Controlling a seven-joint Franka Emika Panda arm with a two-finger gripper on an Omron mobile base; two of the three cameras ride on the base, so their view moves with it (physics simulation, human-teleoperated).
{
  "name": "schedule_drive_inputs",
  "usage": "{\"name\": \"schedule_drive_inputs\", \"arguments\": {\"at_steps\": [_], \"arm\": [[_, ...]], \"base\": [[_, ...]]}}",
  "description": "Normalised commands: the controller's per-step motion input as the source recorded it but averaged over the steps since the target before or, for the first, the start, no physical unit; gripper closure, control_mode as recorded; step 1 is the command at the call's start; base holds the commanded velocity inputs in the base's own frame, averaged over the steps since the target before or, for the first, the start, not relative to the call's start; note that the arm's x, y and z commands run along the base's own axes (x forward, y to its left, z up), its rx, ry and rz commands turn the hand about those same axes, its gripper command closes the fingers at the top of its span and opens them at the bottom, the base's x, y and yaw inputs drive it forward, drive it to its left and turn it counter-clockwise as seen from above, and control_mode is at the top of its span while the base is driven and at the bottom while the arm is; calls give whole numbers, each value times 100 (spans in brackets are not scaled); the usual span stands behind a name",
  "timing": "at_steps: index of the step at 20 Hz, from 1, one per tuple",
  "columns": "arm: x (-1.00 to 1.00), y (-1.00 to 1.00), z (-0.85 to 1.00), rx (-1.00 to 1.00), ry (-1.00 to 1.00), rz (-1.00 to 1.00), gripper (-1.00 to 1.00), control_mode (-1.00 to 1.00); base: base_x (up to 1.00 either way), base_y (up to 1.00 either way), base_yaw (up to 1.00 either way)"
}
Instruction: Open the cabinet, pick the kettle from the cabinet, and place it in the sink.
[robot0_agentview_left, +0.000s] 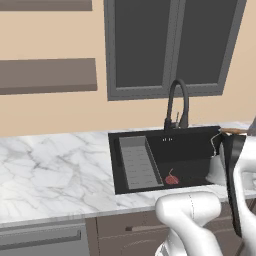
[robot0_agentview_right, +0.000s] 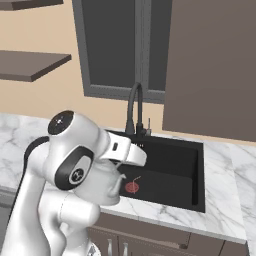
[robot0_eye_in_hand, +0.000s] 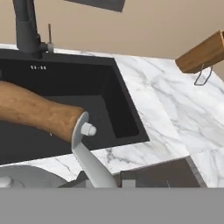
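The pincer is clamping shut on the grey metal arm beside the light brown handle of the kettle (robot0_agentview_left: 216, 170), with the silvery body hanging under it at the right end of the sink (robot0_agentview_left: 197, 150), over the front right part of the basin. In the hand view the wooden handle (robot0_eye_in_hand: 39, 111) is lying across the left of the picture, ending at a grey metal bracket with a small stud, and a curve of the kettle's lid is peeking in at the bottom left. The pincer's own tips are not showing clearly there. In the right base view the kettle's pale body (robot0_agentview_right: 106, 184) is sitting partly behind the robot's white arm, over the near left edge of the basin as that camera sees it.

Inside the sink a small red thing (robot0_agentview_left: 171, 179) is lying on the black floor, just right of the ribbed grey tray (robot0_agentview_left: 137, 162). The black arched tap (robot0_agentview_left: 177, 102) is standing at the back rim. The white marble tabletop (robot0_agentview_left: 55, 167) is running around the basin. Above the tap a dark grey window frame (robot0_agentview_left: 170, 45) is showing, and in the right base view a grey-brown cabinet (robot0_agentview_right: 212, 65) door is hanging at the right. Brown wall shelves (robot0_agentview_left: 47, 75) are sitting to the left.
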Motion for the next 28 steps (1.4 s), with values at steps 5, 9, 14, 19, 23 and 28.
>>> {"name": "schedule_drive_inputs", "arguments": {"at_steps": [5, 9, 14, 19, 23, 28], "arm": [[23, -13, -8, 16, -1, 14, 100, -100], [23, -4, -11, 15, -8, 14, 100, -100], [21, 0, -14, 10, -11, 11, 100, -100], [17, 5, -21, 5, -12, 3, 100, -100], [18, 2, -20, 0, -11, 0, 100, -100], [25, -3, -14, 0, -2, 0, 100, -100]], "base": [[0, 0, 0], [0, 0, 0], [0, 0, 0], [0, 0, 0], [0, 0, 0], [0, 0, 0]]}}
